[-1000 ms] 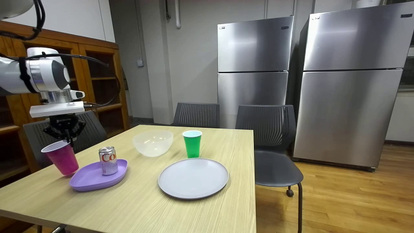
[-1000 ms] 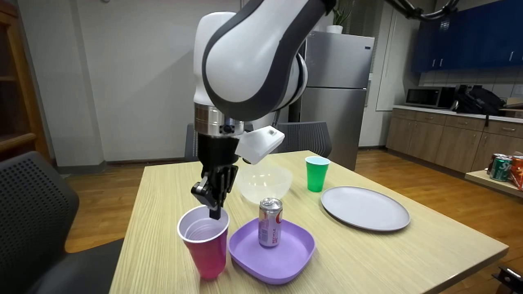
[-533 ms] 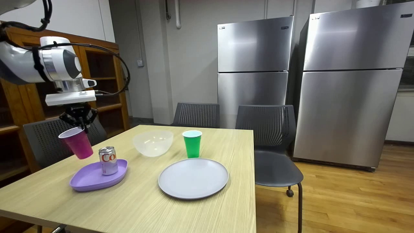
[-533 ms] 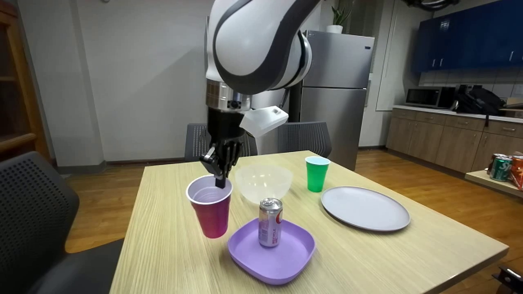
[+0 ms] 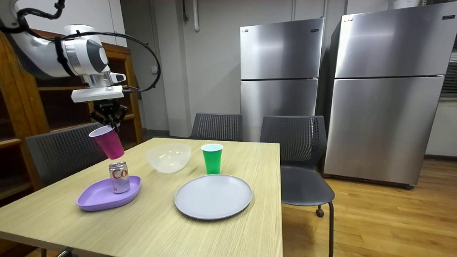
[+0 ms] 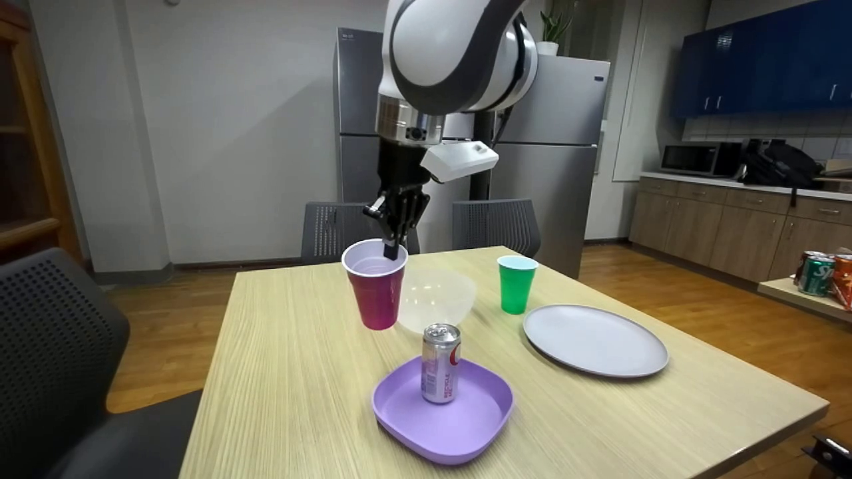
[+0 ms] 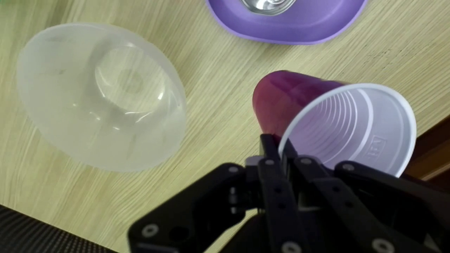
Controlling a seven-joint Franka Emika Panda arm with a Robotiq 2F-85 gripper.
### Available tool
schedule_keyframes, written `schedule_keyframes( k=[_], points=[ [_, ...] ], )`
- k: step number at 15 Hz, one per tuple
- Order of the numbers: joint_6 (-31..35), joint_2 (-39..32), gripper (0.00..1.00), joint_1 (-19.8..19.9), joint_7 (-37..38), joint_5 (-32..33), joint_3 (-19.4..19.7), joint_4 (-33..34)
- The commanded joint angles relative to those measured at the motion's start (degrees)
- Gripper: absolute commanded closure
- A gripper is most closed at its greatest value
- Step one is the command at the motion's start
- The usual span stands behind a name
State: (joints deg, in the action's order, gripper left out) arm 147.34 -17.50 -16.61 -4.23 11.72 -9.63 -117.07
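Observation:
My gripper point(image 7: 280, 146) is shut on the rim of a magenta cup point(image 7: 281, 95) with a white inside. One finger is inside the cup and the other is against its outer wall. The cup point(image 5: 109, 144) hangs tilted above the table, its mouth facing up and to one side. In an exterior view it overlaps part of a translucent white bowl point(image 6: 439, 296). A silver soda can point(image 6: 440, 366) stands upright on a purple plate point(image 6: 442, 436), lower than the cup. Only the can's top edge shows in the wrist view, where the bowl point(image 7: 102, 116) lies left of the cup.
A green cup point(image 5: 212, 160) stands upright beyond a round grey plate point(image 5: 214, 196) on the wooden table point(image 5: 160, 232). Dark chairs point(image 5: 294, 142) are around the table edges. A wooden cabinet point(image 5: 21, 92) is behind the arm.
My gripper has lifted the magenta cup off the table and carried it up and toward the bowl, still gripped by its rim. Can, plates, bowl and green cup have stayed put.

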Motion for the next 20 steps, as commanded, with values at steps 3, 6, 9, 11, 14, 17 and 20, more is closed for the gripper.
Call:
schedule_keyframes(
  k=[3, 6, 9, 11, 14, 17, 20],
  points=[
    [-3.01, 4.72, 0.99, 3.06, 0.50, -3.97, -0.37, -1.15],
    [-4.35, 6.30, 0.99, 4.32, 1.41, -4.98, 0.48, -2.01],
    [-5.10, 7.60, 0.99, 5.53, 2.48, -5.42, 1.73, -3.42],
    [-4.75, 8.24, 0.99, 6.30, 3.41, -5.22, 2.70, -4.73],
    [-4.33, 8.99, 0.99, 7.24, 5.64, -4.30, 4.31, -6.72],
    [-4.28, 9.49, 0.99, 8.10, 7.85, -4.03, 5.81, -8.45],
    [-3.86, 10.05, 0.99, 9.25, 9.22, -4.41, 7.07, -10.31]
  ],
)
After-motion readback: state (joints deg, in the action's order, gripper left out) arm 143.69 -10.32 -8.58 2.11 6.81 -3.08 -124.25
